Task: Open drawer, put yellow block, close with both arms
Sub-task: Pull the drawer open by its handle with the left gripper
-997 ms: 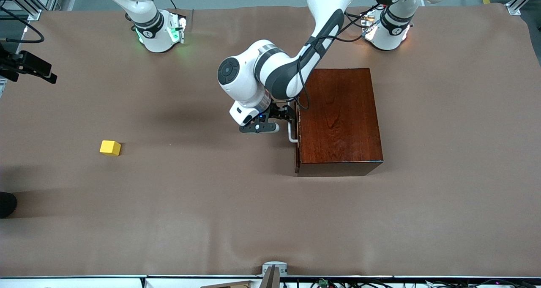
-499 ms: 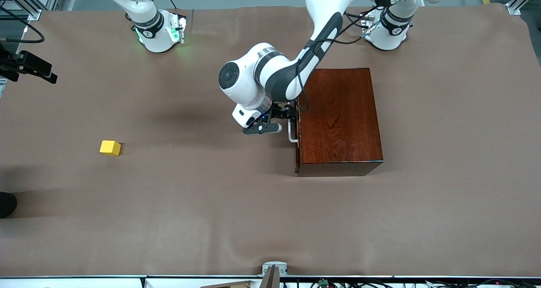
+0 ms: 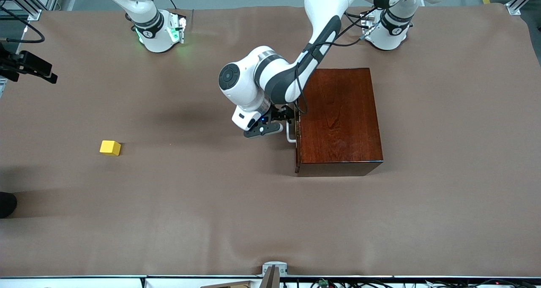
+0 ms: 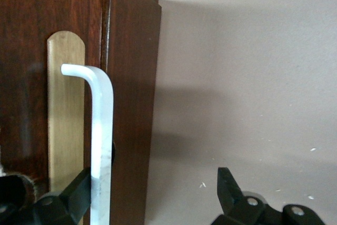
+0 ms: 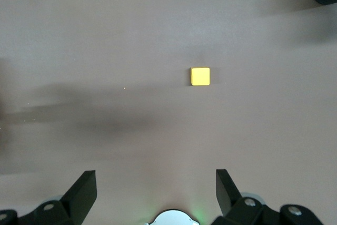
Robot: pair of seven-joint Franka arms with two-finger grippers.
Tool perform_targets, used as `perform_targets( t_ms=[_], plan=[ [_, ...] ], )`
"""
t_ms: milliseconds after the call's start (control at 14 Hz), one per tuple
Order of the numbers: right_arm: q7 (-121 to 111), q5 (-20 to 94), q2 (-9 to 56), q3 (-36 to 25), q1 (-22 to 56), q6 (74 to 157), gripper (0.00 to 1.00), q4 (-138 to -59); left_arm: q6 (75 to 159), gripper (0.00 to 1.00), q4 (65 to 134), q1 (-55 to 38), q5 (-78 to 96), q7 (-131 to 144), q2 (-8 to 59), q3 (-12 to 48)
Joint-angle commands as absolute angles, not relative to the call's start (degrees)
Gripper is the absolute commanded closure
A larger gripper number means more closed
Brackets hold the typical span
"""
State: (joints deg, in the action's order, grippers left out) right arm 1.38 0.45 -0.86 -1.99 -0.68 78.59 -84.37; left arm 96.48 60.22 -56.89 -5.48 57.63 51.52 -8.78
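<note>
Glossy mahogany box [image 3: 340, 119], drawer shut; white U-shaped handle [image 4: 101, 140], long axis upright on the front, faces the right arm's end. Left gripper [image 4: 152, 196] spread wide astride the handle. Right gripper [image 5: 156, 193] spread high over small yellow cube [image 5: 200, 76].

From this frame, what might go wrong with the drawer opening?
1. The left pincer stands open with one finger against the white handle and the other clear of it; closing off-centre may slip off the bar.
2. The drawer looks shut, so a pull might drag the whole box across the cloth.
3. The right pincer, open above the yellow block, waits.
</note>
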Motion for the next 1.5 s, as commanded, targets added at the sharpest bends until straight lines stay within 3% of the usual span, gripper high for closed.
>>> perform_targets(
  t_ms=[0, 1425],
  plan=[
    [1.3, 1.2, -1.0, -1.8, -1.1, 78.3, 0.00, -84.2, 99.7, 0.00, 58.2, -57.5, -4.0, 59.9, 52.8, -9.0],
    [1.1, 1.0, -0.9, -1.8, -1.6, 78.6, 0.00, -84.1, 117.2, 0.00, 57.4, -59.1, -3.5, 70.0, 55.2, -5.5]
  ],
)
